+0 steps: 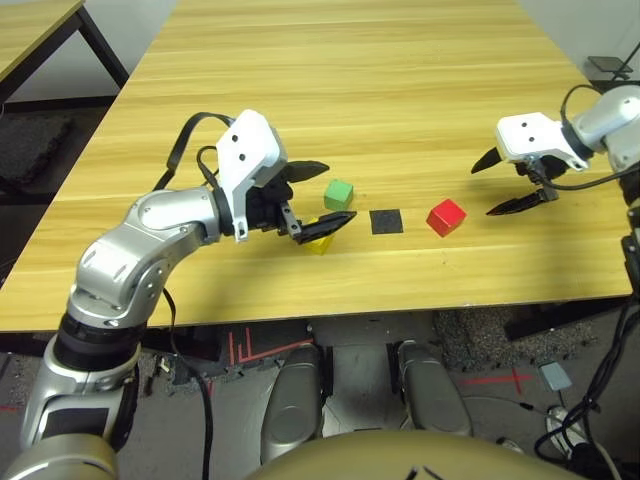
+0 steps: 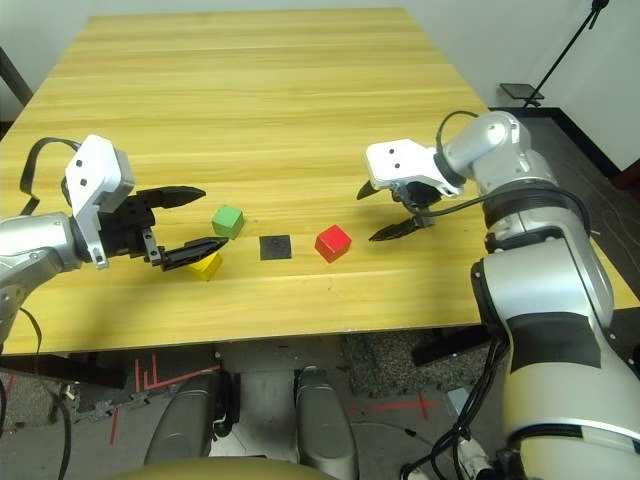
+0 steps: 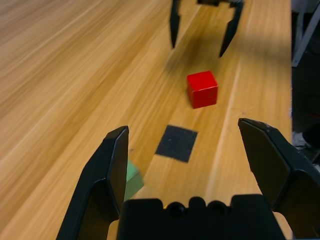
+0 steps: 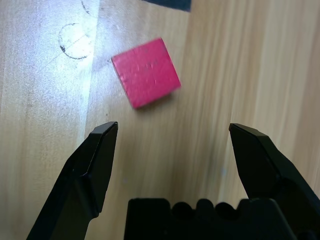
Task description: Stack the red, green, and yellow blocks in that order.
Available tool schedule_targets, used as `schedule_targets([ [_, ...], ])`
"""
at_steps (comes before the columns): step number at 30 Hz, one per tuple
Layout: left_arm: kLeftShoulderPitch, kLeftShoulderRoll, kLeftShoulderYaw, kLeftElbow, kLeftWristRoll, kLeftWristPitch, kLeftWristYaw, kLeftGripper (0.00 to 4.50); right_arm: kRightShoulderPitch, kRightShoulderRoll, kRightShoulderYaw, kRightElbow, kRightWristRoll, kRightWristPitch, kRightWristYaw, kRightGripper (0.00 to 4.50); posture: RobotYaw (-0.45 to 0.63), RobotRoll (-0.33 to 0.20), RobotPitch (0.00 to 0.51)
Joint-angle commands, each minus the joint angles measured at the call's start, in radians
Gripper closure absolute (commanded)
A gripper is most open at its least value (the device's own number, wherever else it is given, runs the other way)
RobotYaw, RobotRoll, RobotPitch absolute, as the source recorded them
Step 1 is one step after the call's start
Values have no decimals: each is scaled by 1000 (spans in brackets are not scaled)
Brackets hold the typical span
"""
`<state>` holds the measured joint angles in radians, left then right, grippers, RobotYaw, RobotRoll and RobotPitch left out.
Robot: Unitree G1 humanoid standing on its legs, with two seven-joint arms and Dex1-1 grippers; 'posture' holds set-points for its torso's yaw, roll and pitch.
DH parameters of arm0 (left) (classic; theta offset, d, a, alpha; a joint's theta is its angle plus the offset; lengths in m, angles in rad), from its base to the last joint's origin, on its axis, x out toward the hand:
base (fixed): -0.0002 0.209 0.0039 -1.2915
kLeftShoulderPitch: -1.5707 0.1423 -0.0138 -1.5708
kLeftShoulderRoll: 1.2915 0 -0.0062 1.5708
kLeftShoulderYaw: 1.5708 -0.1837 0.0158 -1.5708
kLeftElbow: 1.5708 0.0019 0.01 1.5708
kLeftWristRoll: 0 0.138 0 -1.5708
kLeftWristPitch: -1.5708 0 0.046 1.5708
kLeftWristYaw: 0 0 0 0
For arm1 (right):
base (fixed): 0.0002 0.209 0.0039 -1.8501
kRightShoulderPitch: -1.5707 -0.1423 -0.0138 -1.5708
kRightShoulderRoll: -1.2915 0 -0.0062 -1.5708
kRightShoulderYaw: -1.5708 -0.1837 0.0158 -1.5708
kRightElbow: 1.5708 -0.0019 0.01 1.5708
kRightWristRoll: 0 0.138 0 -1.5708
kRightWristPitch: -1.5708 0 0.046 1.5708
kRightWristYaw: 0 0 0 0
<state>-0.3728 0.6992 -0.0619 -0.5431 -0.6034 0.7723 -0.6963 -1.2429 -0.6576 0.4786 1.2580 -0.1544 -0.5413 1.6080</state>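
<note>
All three blocks are sitting apart on the wooden table point(image 1: 400, 80), toward its near edge, w/ nothing stacked yet; red block point(image 1: 446, 217) is lying nearest the right edge of the three, just right of the flat black patch point(image 1: 386, 221); green block point(image 1: 339, 194) is resting left of the patch, a bit farther from the near edge; yellow block point(image 1: 320, 243) is sitting closest to the near edge, partly hidden under a finger of the left gripper point(image 1: 320, 195). Left gripper is hovering w/ jaws spread wide, holding nothing, pointing roughly level along the row toward the right edge, its fingers either side of green block's spot but above it. Right gripper point(image 2: 384, 212) is hanging above the tabletop near red block, towards the right edge, fingers wide apart & empty, tilted downward.
</note>
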Motion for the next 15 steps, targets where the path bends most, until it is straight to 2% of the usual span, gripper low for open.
schedule_targets([
  [1,38,-15,-6,-41,7,24,37,20,-19,19,39,24,-6,-33,6,0,426,-242,82],
  [6,94,-34,4,-87,4,43,84,20,-26,53,49,29,-3,-54,6,0,451,-256,95],
  [15,128,-70,6,-122,4,62,146,20,-15,107,13,29,-57,-102,6,0,474,-272,113],
])
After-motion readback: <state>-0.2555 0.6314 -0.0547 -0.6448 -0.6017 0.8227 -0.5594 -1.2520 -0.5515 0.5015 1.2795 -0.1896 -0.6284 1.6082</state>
